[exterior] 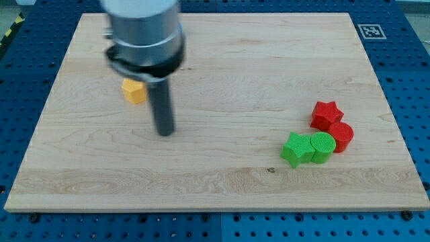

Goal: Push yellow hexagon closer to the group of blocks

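Note:
The yellow hexagon (134, 91) lies on the wooden board (222, 175) at the view's upper left, partly hidden by the arm's grey housing. My tip (164, 132) rests on the board just below and to the right of the yellow hexagon, a short gap apart from it. The group of blocks sits at the view's right: a red star (326, 113), a red cylinder (341, 136), a green cylinder (322, 146) and a green star (296, 148), packed closely together.
The arm's grey housing (144, 33) hangs over the board's upper left. A small fiducial tag (369, 31) sits by the board's top right corner. A blue pegboard table (416, 101) surrounds the board.

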